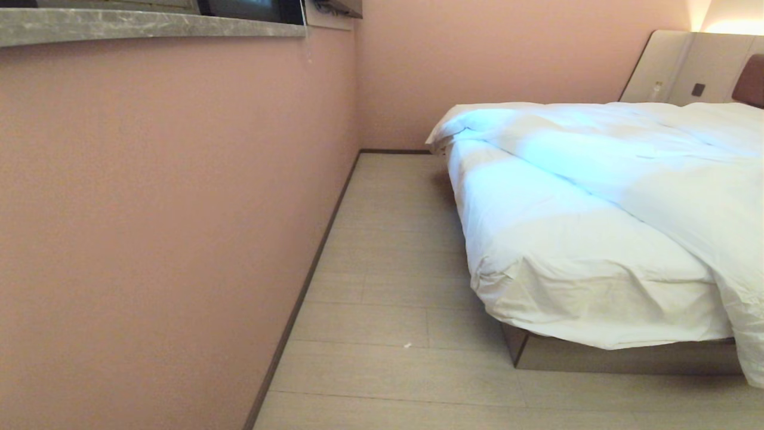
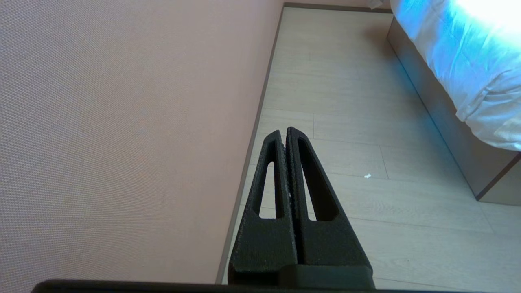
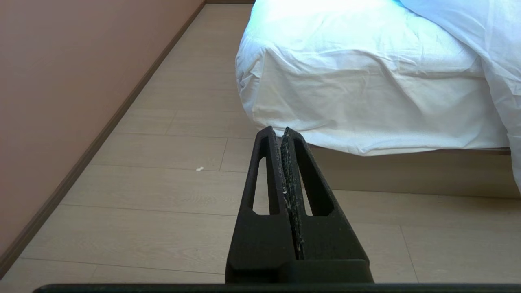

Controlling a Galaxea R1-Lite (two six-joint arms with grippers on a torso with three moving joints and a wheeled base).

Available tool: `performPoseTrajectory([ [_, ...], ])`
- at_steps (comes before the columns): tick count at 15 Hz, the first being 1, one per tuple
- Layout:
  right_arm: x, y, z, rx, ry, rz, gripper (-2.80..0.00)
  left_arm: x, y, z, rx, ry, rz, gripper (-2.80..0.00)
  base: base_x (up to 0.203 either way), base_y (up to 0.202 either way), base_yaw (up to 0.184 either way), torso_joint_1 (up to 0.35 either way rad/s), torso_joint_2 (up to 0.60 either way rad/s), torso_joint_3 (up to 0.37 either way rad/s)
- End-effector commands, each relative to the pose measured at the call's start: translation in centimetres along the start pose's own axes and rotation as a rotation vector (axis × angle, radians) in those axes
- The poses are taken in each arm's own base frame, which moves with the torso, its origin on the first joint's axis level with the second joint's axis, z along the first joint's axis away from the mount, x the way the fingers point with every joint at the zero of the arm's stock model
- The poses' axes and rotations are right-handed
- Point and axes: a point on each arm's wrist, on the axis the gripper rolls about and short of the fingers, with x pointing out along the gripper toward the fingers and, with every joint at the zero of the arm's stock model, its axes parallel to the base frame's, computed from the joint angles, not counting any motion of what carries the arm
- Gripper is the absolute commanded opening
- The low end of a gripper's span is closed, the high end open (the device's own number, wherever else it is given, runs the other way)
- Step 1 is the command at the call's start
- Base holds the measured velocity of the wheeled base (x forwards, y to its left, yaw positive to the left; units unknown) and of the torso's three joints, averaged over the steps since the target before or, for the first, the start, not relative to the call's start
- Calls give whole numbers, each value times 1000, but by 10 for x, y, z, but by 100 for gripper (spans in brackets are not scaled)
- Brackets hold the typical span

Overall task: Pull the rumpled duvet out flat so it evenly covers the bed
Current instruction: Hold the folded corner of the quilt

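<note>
While I look down from the head camera, I see a narrow aisle of pale wood-look plank floor (image 1: 388, 251) between a pink wall (image 1: 167, 227) on my left and the bed (image 1: 627, 358) on my right. A dark baseboard (image 1: 310, 280) follows the foot of the wall and turns along the far wall, and a grey stone ledge (image 1: 149, 24) tops the near wall. A small white scrap (image 1: 407, 345) lies on the floor near the bed's corner. The mattress sheet (image 1: 567, 280) wraps the near corner with creases, above the low brown base. The duvet (image 1: 656, 161) lies bunched on top, running diagonally from the far edge toward my right, where it spills over the foot end and hangs past the base; the near corner of the mattress is left bare. A beige panel (image 1: 674, 68) with a dark switch stands at the head end, beside a strip of brown headboard (image 1: 751, 80). Neither arm shows from the head. My left gripper (image 2: 283, 131) hovers over the floor by the baseboard, fingers pressed together, holding nothing. My right gripper (image 3: 279, 130) points toward the bed's near corner, fingers likewise pressed together and empty.
</note>
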Motion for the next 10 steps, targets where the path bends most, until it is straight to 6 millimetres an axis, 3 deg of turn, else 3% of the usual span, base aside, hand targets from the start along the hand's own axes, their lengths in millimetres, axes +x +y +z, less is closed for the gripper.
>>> performPoseTrajectory([
  [1,0,0,0,-1,1,0,-280,0,0,0,1,1,0,-280,0,0,0,0,0,0],
  [10,0,0,0,-1,1,0,-280,0,0,0,-2,1,0,-280,0,0,0,0,0,0],
])
